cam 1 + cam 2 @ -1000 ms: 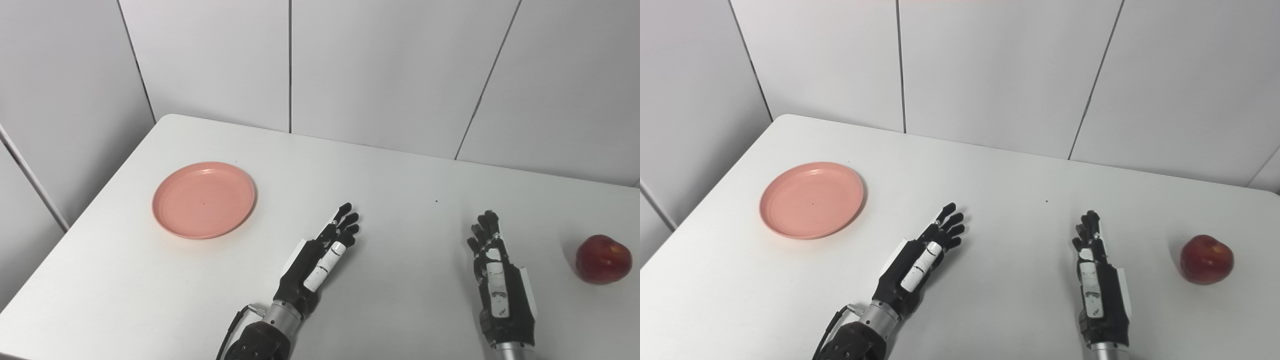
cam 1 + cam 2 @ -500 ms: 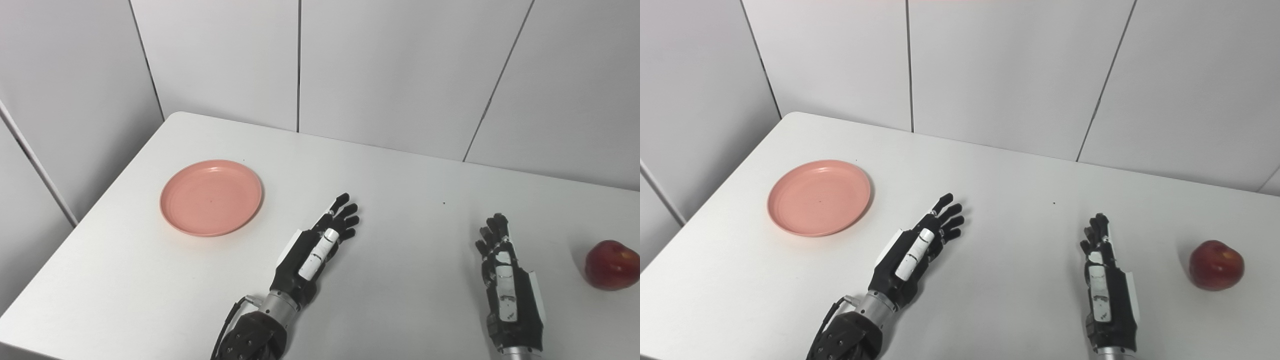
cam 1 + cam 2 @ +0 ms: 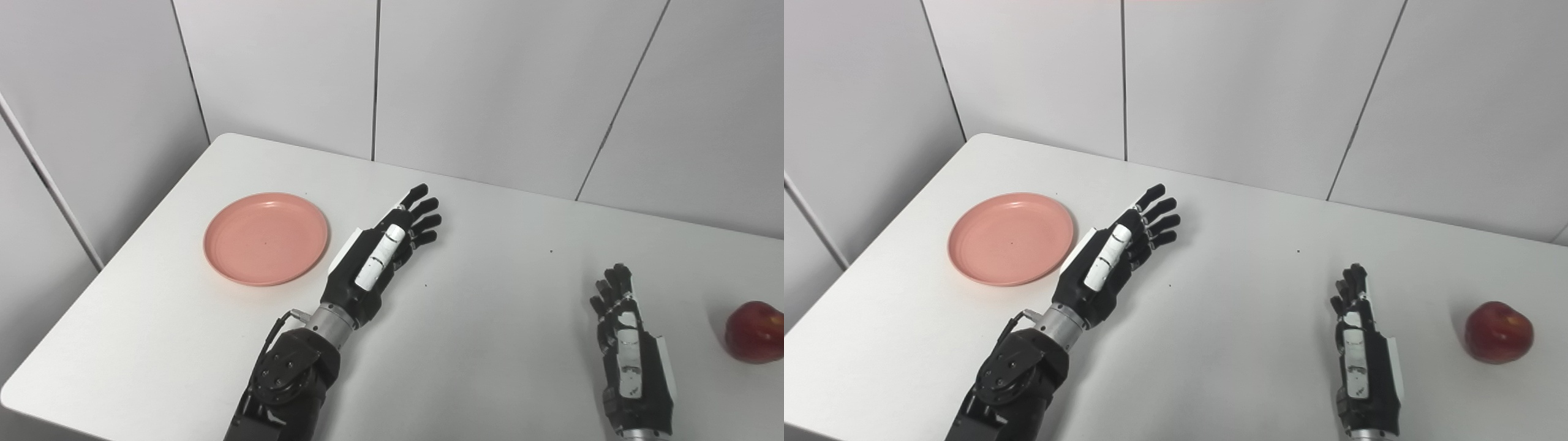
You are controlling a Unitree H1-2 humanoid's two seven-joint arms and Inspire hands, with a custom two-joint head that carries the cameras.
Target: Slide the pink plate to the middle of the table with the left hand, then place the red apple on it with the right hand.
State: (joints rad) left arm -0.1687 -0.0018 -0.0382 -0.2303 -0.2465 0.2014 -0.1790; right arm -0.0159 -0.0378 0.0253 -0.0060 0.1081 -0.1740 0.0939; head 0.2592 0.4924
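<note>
The pink plate [image 3: 266, 237] lies flat on the left part of the white table [image 3: 490, 257]. My left hand [image 3: 383, 254] hovers just right of the plate's rim, open, fingers stretched out toward the far side, holding nothing. At the far right lies the red apple [image 3: 755, 331], partly cut off by the picture's edge in the left eye view and whole in the right eye view [image 3: 1499, 332]. My right hand [image 3: 626, 331] rests near the front edge, left of the apple and apart from it, open with fingers straight.
White wall panels [image 3: 490, 86] stand right behind the table's far edge. The table's left edge [image 3: 122, 251] drops off just left of the plate. A small dark speck [image 3: 551, 251] marks the tabletop between the hands.
My left hand has risen and moved forward and left, ending beside the plate's right rim. The camera has turned left, shifting the scene right. The right hand, plate and apple keep their places.
</note>
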